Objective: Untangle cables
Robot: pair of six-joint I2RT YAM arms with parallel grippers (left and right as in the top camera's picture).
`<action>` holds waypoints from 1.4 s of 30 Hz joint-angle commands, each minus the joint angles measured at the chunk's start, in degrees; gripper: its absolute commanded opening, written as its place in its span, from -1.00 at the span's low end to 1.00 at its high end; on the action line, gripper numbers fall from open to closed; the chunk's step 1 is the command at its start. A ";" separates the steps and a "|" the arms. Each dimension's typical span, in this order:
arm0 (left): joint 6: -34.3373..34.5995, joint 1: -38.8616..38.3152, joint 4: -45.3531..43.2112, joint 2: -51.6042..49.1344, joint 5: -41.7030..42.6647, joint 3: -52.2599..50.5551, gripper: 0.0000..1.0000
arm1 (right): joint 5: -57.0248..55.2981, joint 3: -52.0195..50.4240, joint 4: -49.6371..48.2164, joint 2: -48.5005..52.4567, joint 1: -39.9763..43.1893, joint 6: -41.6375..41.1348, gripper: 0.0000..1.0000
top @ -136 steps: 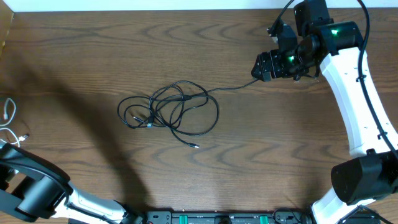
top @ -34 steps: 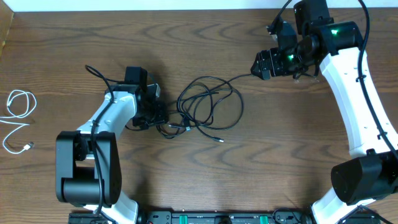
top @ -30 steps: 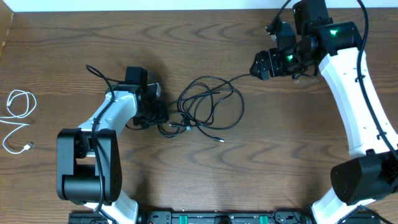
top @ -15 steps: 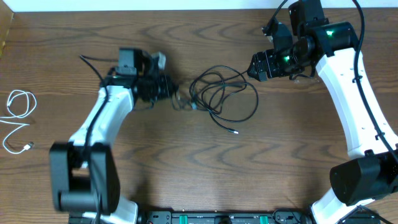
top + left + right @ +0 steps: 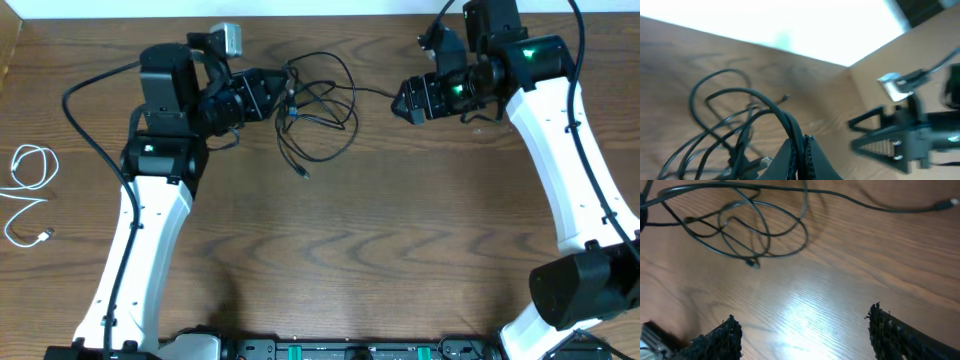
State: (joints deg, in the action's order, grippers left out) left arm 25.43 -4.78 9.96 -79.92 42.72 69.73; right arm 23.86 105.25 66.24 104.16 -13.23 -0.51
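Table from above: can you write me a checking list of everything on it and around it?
Surface: brown wood-grain table, bare in the middle and front.
Job's things: black cables in a loose tangle near the far edge, between the two grippers; white cable coiled alone at the left edge.
Clutter: nothing seen.
Grippers: left gripper shut on a strand of the black cables; right gripper open and empty, beside the tangle.
Cables: thick black arm wires loop off the robot arms, apart from the tangle.
Surroundings: white strip past the table's far edge.
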 commanded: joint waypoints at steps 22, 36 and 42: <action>9.07 -3.87 -12.83 0.94 1.09 0.79 -0.85 | 8.02 -0.04 -7.04 15.80 -7.06 -17.29 -0.92; 8.98 -2.54 -12.20 0.94 0.13 0.74 -0.86 | 9.64 -0.04 -7.17 15.10 -5.20 -18.40 0.03; 8.98 -2.64 -12.17 0.94 0.13 0.74 -0.85 | 9.66 -0.04 -8.79 15.15 -8.07 -19.87 0.15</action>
State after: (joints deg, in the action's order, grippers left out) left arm 34.52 -7.51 -1.74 -79.92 43.13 69.73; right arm 32.38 105.19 58.00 120.38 -19.33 -19.14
